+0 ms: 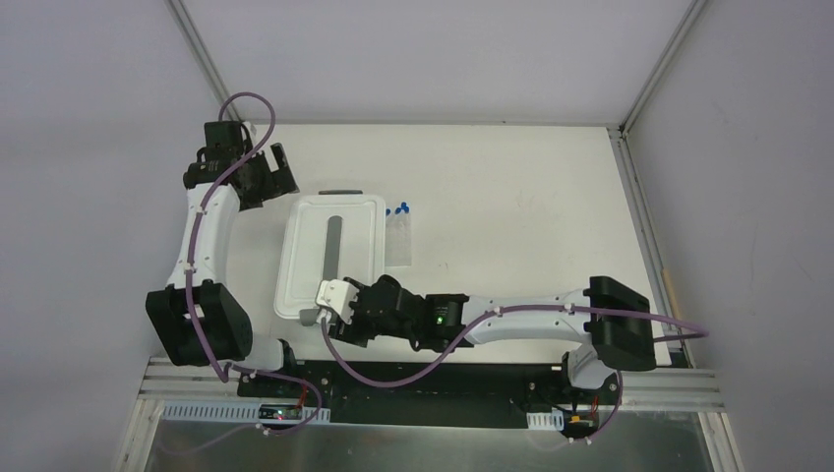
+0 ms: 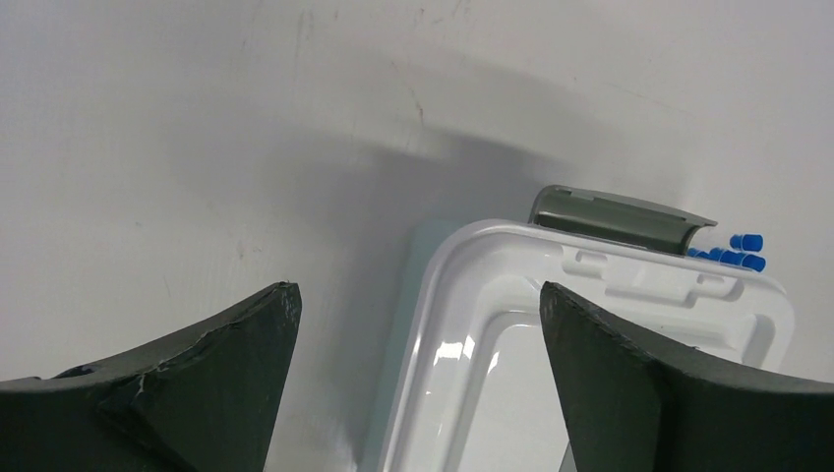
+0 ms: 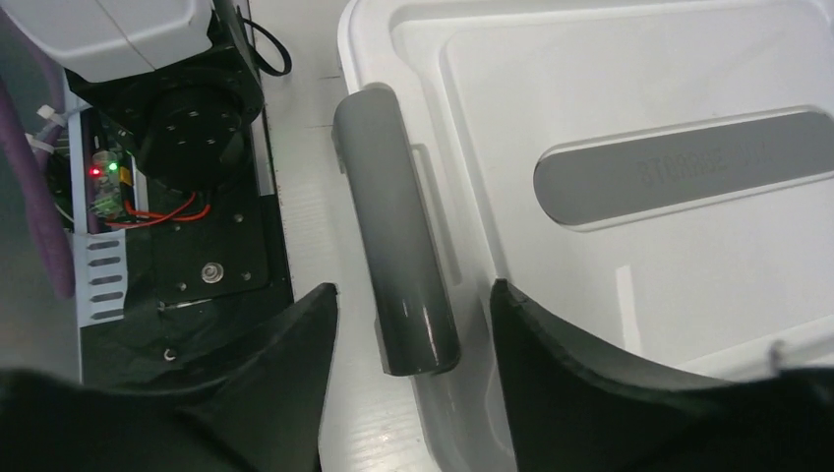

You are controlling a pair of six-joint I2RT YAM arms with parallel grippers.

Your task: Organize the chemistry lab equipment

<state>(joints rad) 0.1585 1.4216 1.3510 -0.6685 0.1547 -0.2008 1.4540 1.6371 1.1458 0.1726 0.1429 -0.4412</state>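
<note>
Small blue-capped tubes [image 1: 401, 209] lie in a clear tube rack [image 1: 398, 241] just right of the white-lidded bin [image 1: 305, 246]. Their blue caps also show in the left wrist view [image 2: 740, 252] behind the bin's far grey latch [image 2: 615, 216]. My left gripper [image 1: 268, 179] is open and empty at the bin's far left corner, and the lid's edge [image 2: 472, 295] lies beyond its jaws. My right gripper [image 1: 320, 313] is open at the bin's near edge, its jaws on either side of the near grey latch [image 3: 398, 246] without touching it. The squeeze bottle, funnel, container and wooden-handled tools are out of view.
The bin lid has a long grey handle strip [image 3: 688, 167] down its middle. The arm base plate with wiring and lit LEDs [image 3: 103, 172] sits just left of the right gripper. Grey walls and a metal frame bound the white table [image 1: 511, 187].
</note>
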